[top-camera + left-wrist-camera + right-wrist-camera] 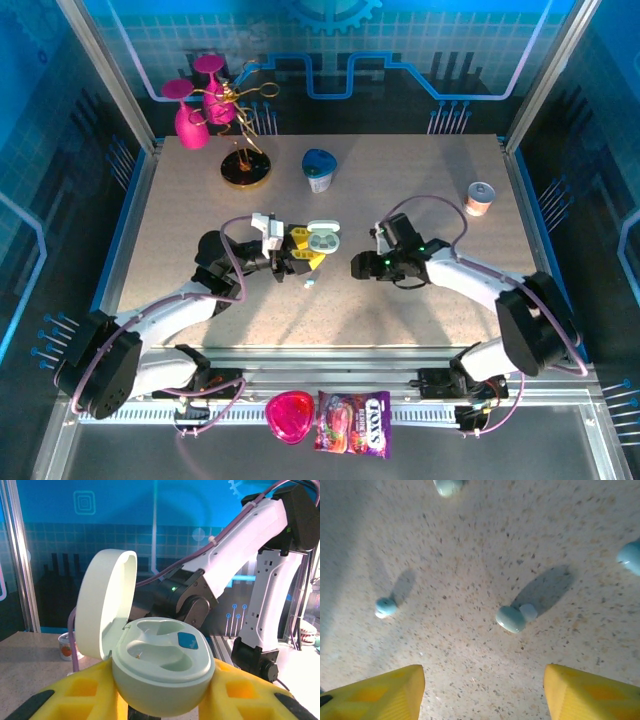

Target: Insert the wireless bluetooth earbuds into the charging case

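the left end effector [306,250] is pinching a pale-green oval plastic charging case [162,672] between its yellow fingers, which leave the case's lower part in view. its lid stands hinged open to the left. a small blue patch on the inner face is too unclear to identify. the right end effector [484,692] hangs spread over the speckled beige worktop [470,555], only its two yellow tips cutting into the bottom edge. on the worktop between them lies a tiny pale-blue plastic earbud [511,617], with a second earbud [385,606] well left. a third earbud [447,486] is cut off at the top edge, a fourth earbud [631,556] at the right.
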### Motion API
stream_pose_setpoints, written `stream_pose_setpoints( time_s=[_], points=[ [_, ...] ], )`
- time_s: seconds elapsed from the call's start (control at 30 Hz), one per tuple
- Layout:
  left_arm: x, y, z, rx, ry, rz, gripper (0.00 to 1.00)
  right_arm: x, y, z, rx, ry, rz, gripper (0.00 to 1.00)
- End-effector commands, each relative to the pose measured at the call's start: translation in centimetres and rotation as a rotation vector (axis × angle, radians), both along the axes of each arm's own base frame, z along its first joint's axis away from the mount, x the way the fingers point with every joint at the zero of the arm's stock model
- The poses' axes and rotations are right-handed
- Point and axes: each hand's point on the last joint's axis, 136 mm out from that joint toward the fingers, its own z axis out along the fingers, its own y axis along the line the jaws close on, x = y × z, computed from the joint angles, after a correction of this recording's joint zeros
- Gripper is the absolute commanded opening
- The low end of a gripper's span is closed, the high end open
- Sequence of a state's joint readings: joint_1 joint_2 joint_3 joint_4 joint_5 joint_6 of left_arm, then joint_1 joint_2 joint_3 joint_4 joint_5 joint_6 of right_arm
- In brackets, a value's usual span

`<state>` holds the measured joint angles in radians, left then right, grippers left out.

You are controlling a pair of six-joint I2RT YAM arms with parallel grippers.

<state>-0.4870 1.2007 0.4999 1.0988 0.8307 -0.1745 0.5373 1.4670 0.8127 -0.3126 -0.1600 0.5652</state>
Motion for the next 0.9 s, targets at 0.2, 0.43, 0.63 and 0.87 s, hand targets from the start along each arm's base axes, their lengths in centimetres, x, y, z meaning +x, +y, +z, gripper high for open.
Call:
stream_pose_setpoints(
  time_s=[0.2, 0.43, 0.63, 0.87],
  points=[
    [-0.8, 0.6, 0.6, -0.002, -0.049, 0.011, 0.32, 1.3, 0.3, -0.2, -0.481, -0.073, 0.404, 0.53],
    [-1.2, 0.7, 1.1, 0.000, -0.065, 0.011, 0.32, 1.8, 0.1, -0.6, -0.718, -0.061, 0.676, 0.47],
    [-1.3, 0.8, 1.1, 0.005, -0.070, 0.015, 0.32, 1.9, 0.6, -0.9, -0.812, -0.036, 0.791, 0.42],
    [-1.3, 0.8, 1.1, 0.008, -0.074, 0.016, 0.32, 1.5, 1.3, -1.4, -0.896, 0.011, 0.867, 0.38]
  ],
)
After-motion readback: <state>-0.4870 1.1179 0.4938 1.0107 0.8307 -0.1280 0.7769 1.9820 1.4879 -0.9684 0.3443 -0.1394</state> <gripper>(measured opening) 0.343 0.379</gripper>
